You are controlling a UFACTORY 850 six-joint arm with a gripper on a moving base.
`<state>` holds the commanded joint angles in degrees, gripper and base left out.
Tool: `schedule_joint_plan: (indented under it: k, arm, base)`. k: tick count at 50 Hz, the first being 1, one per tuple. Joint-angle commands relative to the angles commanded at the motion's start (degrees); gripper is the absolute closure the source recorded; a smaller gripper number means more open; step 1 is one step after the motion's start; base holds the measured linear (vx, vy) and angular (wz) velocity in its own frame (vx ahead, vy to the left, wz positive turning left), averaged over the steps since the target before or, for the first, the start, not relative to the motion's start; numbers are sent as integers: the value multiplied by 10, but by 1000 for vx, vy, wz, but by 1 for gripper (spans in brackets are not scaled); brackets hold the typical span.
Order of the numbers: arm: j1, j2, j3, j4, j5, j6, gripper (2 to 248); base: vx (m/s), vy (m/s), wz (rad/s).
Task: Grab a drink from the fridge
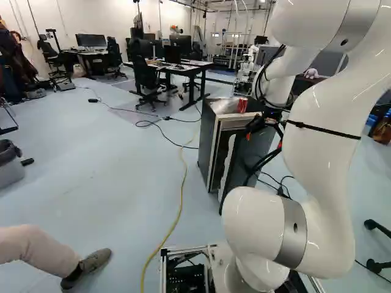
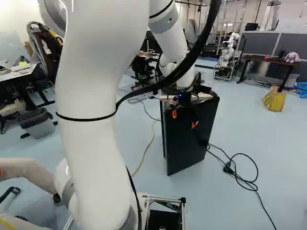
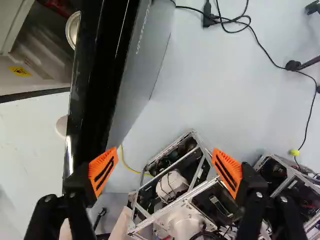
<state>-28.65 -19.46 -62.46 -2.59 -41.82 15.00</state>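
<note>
White links of the robot arm fill much of both base views, rising from the joint at their foot and bending over to the fridge. The black gripper hangs by the fridge door, which stands ajar. In the wrist view its two fingers are spread wide, orange pads facing each other across a broad gap, with nothing held between them. One finger is right by the door's glossy black edge; whether they touch, I can't tell.

Past that edge, on the side away from the door's grey outer face, a round metal-rimmed lid, seemingly of a drink can, shows in part, well apart from the fingers. A red can sits on top of the fridge, beside some clear plastic wrap.

On the floor, a yellow cable runs from near the fridge to the base, and a black cable loops at the fridge's other side. A person's leg reaches in at the lower left of the left base view.
</note>
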Motion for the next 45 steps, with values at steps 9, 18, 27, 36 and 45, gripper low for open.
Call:
schedule_joint_plan:
  k: [9,18,27,36,45]
  arm:
    - [10,-4,-5,0,0,0,3]
    - [20,-8,-10,0,0,0,3]
    - [29,-12,-17,0,0,0,3]
    - [36,-19,-26,0,0,0,3]
    - [40,-26,-36,0,0,0,3]
  base:
    - [0,0,0]
    - [0,0,0]
    - [0,0,0]
    - [0,0,0]
    - [0,0,0]
